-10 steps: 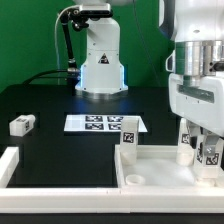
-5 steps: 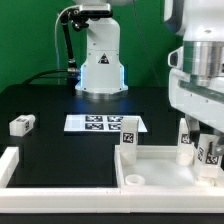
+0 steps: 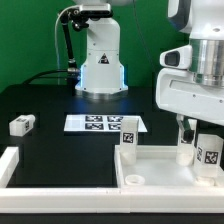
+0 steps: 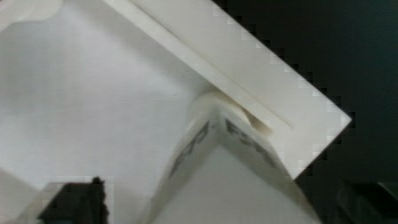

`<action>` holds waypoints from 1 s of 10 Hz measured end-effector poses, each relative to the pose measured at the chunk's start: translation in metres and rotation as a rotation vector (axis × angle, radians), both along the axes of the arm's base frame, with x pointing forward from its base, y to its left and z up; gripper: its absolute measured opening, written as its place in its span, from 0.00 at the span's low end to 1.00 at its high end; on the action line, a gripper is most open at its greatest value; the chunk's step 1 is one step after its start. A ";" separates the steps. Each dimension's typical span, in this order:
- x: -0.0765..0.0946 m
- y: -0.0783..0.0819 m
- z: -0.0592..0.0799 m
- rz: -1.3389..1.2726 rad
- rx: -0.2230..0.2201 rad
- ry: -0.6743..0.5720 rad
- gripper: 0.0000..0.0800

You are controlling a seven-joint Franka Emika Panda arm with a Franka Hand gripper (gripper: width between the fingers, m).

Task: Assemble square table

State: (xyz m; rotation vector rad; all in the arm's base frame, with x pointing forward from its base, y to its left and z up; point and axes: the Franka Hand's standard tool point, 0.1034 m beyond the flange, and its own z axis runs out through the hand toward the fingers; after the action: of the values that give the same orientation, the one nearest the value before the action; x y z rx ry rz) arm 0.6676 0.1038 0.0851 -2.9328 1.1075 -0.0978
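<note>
1. White plastic fills most of your wrist view; the square table slab (image 4: 89, 100) and 1 leg (image 4: 231, 160) blur together at close range, and the leg's tag shows there only as blurred dark marks.
2. In the exterior view the arm (image 3: 200, 85) is cut off by the frame's top and right edges; its bulky white housing partly hides the fingers from you.
3. The arm hangs straight down over the slab's corner on the exterior view's right, above that leg (image 3: 208, 152).
4. The gripper (image 4: 219, 203) is spread wide; 2 dark fingertips (image 4: 75, 200) flank the leg with a gap on each side.
5. The slab (image 3: 160, 172) lies on the black table (image 3: 50, 100); 2 more legs (image 3: 128, 140) stand upright in it; 1 loose leg block (image 3: 22, 124) lies well off to the exterior view's left.
6. You get no readable words; the legs and the marker board (image 3: 105, 124) carry only black-and-white tags, 4 on the board.
</note>
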 end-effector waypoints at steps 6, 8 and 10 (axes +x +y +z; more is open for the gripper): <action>0.004 -0.002 -0.001 0.313 -0.065 -0.006 0.66; 0.004 -0.001 -0.001 0.175 -0.055 -0.012 0.45; 0.004 -0.002 -0.001 0.048 -0.044 -0.016 0.36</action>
State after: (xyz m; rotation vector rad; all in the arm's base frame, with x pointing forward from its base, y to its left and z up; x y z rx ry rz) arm 0.6713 0.1020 0.0840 -2.9900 1.0455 -0.1467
